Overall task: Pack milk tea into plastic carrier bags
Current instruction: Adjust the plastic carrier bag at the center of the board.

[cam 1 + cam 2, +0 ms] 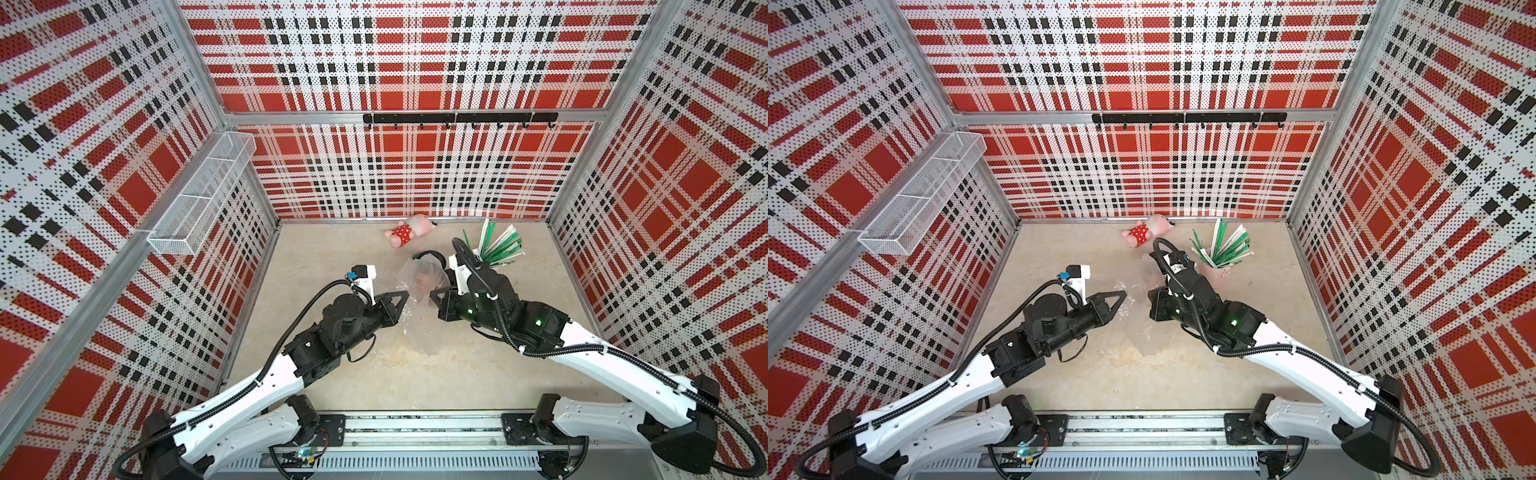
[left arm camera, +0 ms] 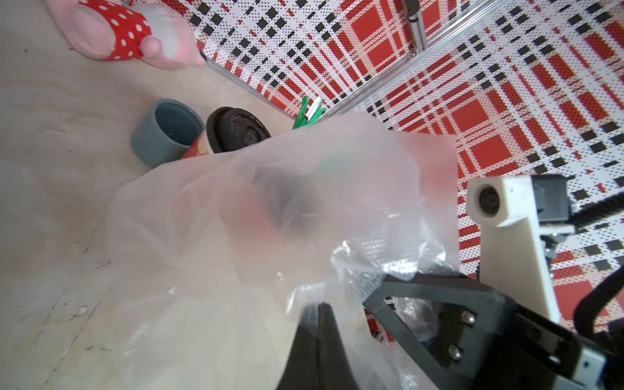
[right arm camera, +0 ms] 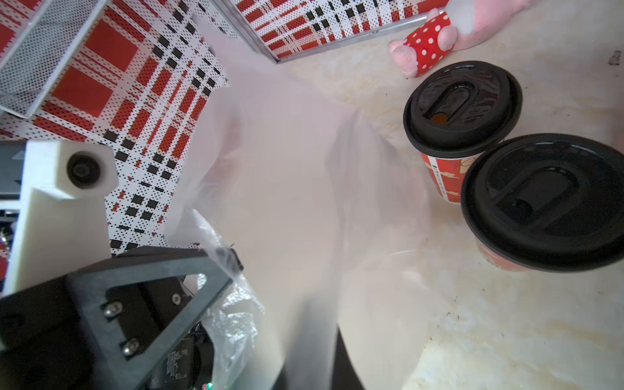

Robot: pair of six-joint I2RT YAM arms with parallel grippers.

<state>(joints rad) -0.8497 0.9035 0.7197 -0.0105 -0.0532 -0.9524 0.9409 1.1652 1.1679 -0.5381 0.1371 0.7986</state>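
In the middle of the table (image 1: 415, 374), the two arms meet tip to tip at a clear plastic bag (image 1: 415, 272). The left gripper (image 1: 404, 296) is pinched together on a fold of the film, which the left wrist view shows bunched between its black fingers. The right gripper (image 1: 433, 297) faces it from the other side, its jaws together too, with crinkled film gathered at its tip, so the bag hangs as a loose, rumpled sheet between them.

A red cup (image 3: 462, 108) with a black lid stands upright on the table just beside the film. A second red cup (image 3: 547, 202), also lidded, stands right against it. In the right wrist view no film covers either one, while in the left wrist view one lid shows only as a dark blur through the plastic. I cannot tell whether the bag's mouth reaches round either cup.

A short grey-blue cup (image 2: 165, 135) stands just beside one of the red cups. Farther back, a pink plush toy (image 1: 405, 236) in a red spotted dress lies near the back wall. A pink cup (image 1: 1214, 274) of green and white straws (image 1: 498, 247) stands to the right
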